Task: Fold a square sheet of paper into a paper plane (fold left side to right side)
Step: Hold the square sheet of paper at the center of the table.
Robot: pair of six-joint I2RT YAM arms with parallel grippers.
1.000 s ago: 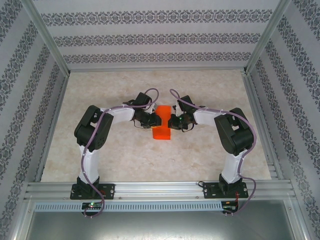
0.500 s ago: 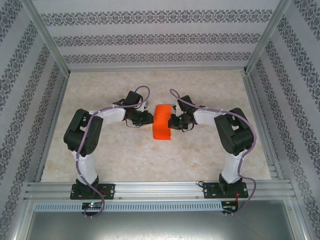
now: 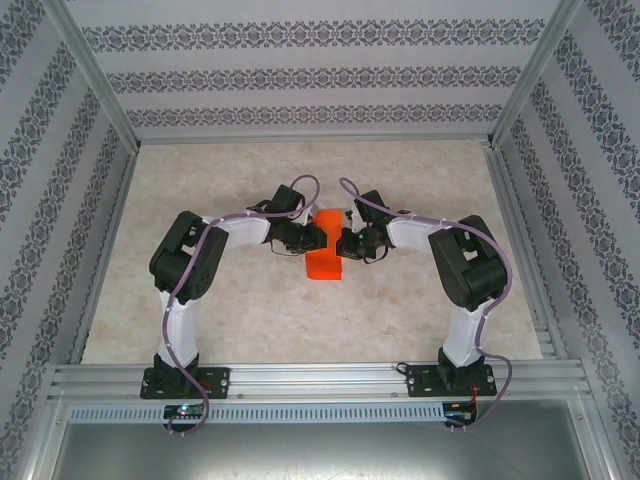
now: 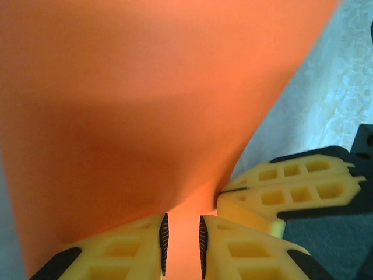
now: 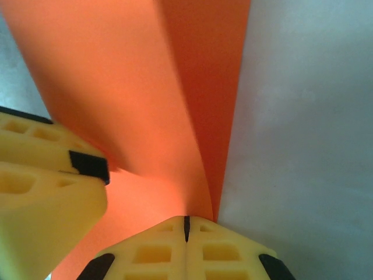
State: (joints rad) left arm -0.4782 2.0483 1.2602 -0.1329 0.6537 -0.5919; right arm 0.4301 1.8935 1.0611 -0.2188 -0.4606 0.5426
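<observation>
The sheet of paper (image 3: 324, 264) lies near the middle of the table (image 3: 230, 300), between the two arms. From above it shows as a narrow orange strip, longer than it is wide, and both grippers meet over its far half.

The right gripper (image 5: 186, 224) has its jaws pressed together on the right edge of the paper, so this side is held. In the right wrist view one layer rises from this edge and curves over toward the left, and a darker orange layer shows beside it.

The left gripper (image 4: 182, 238) has its jaws a little apart. Orange paper shows in the narrow gap between them, but the pads do not look pressed on it. In the left wrist view the paper is a big curved surface, not flat.

As a judgement, the fold from the left side to the right side is in progress and not finished. The left half seems brought over, but it stands as a loose curve, and no sharp crease is visible. What is left is probably to line up the edges, press the fold flat, and then do all later folds of the plane. No pointed shape is visible yet.
</observation>
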